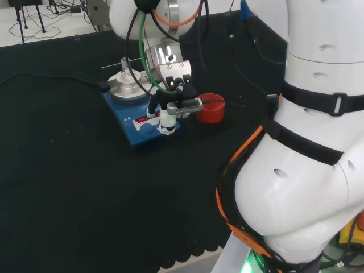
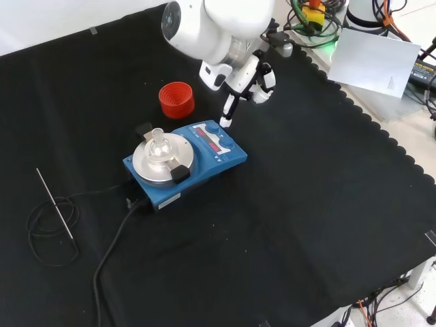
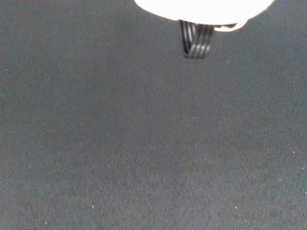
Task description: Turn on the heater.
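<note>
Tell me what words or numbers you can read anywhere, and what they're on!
None can be read.
Blue heater: red lit display on its front panel, too small and blurred to read.
White sheet at the bench's far corner in the front view: a small dark mark, too small to read.

A red ribbed ring stand (image 2: 176, 99) sits on the black cloth-covered tabletop (image 2: 306, 204). A thin metal rod (image 2: 54, 204) lies well apart, beside a coiled black cable (image 2: 48, 231).

Black cloth bench (image 2: 327, 204) carries a blue heater (image 2: 185, 162), red ribbed ring (image 2: 176, 99), thin metal rod (image 2: 54, 203) and coiled cable (image 2: 48, 231) (possibly the rod's lead).
</note>
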`<act>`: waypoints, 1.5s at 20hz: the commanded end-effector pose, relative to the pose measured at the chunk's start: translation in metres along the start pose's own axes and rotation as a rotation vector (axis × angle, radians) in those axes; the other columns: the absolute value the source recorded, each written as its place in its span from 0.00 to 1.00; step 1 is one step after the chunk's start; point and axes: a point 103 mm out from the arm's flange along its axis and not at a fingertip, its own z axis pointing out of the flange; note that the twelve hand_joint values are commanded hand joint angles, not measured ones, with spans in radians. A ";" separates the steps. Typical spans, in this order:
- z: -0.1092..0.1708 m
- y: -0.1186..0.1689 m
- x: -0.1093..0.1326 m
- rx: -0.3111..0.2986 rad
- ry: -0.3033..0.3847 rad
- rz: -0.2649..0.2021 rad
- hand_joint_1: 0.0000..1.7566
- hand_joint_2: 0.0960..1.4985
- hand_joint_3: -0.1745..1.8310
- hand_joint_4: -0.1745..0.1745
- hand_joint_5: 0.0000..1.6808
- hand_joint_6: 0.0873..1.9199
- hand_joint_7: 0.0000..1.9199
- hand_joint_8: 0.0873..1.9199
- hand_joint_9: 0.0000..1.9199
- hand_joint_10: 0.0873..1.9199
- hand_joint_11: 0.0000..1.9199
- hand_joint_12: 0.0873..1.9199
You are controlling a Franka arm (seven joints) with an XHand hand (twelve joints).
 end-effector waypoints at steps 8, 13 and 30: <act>0.006 0.013 0.003 0.099 -0.035 0.025 0.83 0.40 0.65 0.48 0.08 0.00 0.83 0.94 0.91 0.89 0.89 0.77; 0.006 0.015 0.003 0.095 -0.037 0.019 0.83 0.40 0.65 0.48 0.08 0.00 0.83 0.94 0.91 0.89 0.89 0.77; 0.001 0.025 0.002 0.103 -0.063 0.029 0.83 0.40 0.66 0.49 0.09 0.00 0.83 0.95 0.91 0.89 0.89 0.77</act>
